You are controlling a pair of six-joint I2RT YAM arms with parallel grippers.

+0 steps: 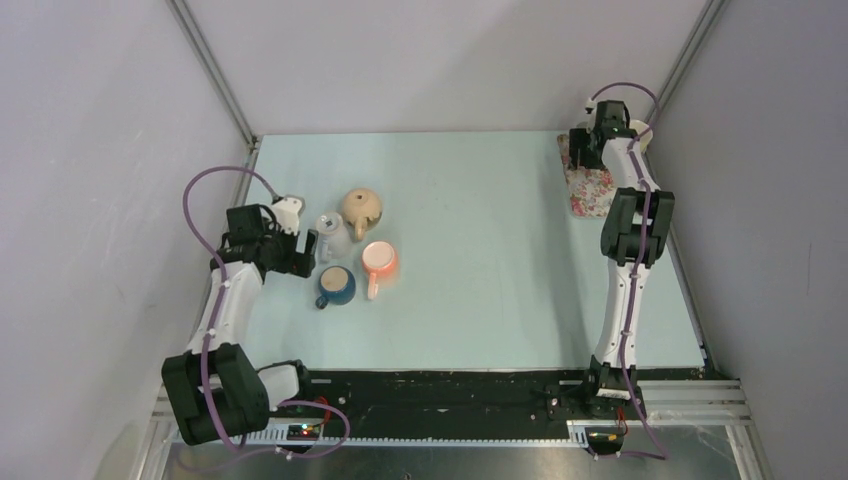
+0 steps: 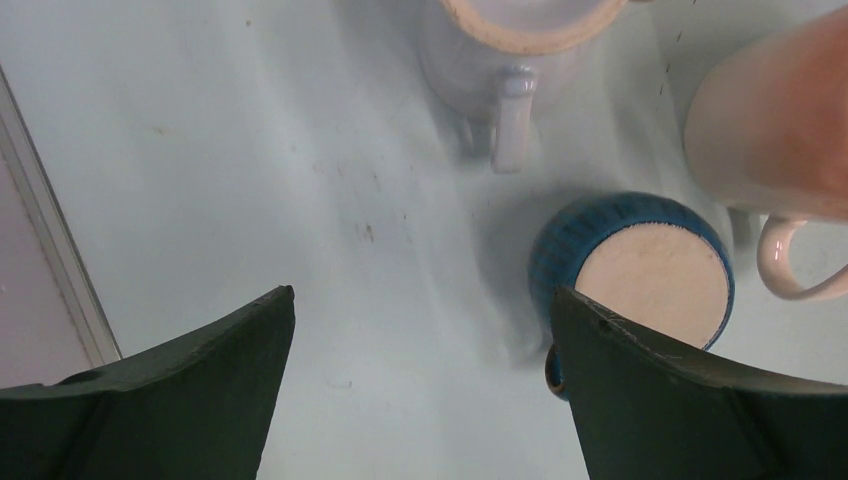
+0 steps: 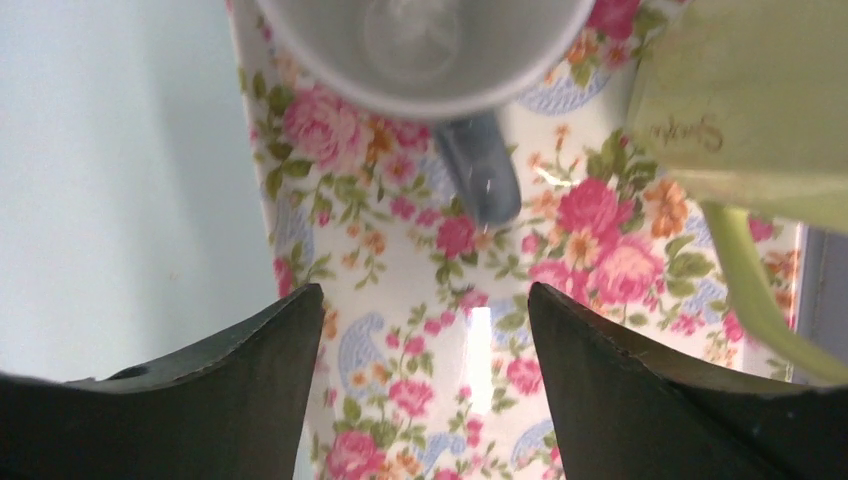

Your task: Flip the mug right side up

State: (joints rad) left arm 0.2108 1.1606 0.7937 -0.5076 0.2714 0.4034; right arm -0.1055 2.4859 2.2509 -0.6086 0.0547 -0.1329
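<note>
A blue mug (image 2: 600, 235) stands upside down on the table, its flat beige base facing up; in the top view it (image 1: 336, 285) is at the left. My left gripper (image 2: 422, 292) is open and empty. It hovers over bare table just left of the blue mug, and its right finger (image 2: 680, 400) covers the mug's near edge and part of the handle. In the top view the left gripper (image 1: 310, 250) is beside the group of mugs. My right gripper (image 3: 425, 290) is open and empty above a floral tray (image 3: 400, 330) at the far right (image 1: 588, 190).
Around the blue mug stand a pale lilac mug (image 2: 500, 70), an orange-pink mug (image 2: 780, 120) and a tan mug (image 1: 362, 208). On the floral tray are a grey mug (image 3: 430, 50) with a blue-grey handle and a yellow-green mug (image 3: 740, 100). A frame rail (image 1: 215, 85) runs along the table's left edge.
</note>
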